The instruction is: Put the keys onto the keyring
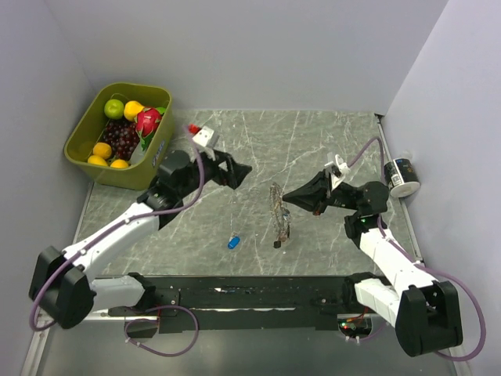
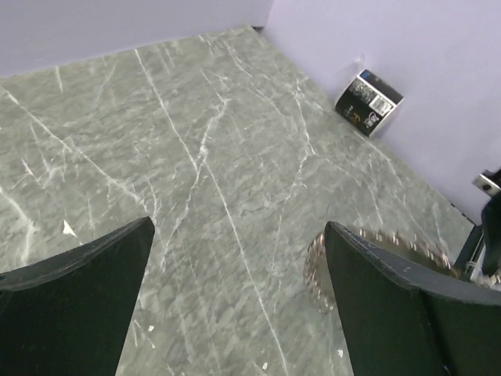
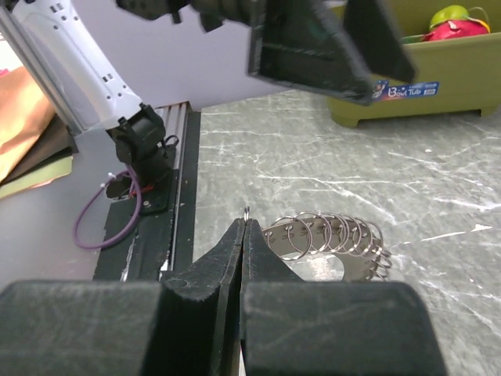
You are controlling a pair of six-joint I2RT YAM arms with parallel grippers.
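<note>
The keyring (image 1: 279,210) is held up above mid-table, a flat metal plate carrying many small split rings (image 3: 337,233) along its edge. My right gripper (image 1: 286,196) is shut on it, and in the right wrist view the fingertips (image 3: 246,227) pinch one small ring at its left end. A black key (image 1: 276,244) shows at the ring's near end; I cannot tell whether it is attached. A blue key (image 1: 233,241) lies loose on the table to its left. My left gripper (image 1: 238,172) hovers open left of the ring, holding nothing. In the left wrist view it (image 2: 239,227) shows the keyring (image 2: 315,270) beside its right finger.
An olive basket (image 1: 81,141) of fruit sits at the back left. A black-and-white can (image 1: 402,176) lies by the right wall (image 2: 368,102). A black rail (image 1: 235,298) runs along the near edge.
</note>
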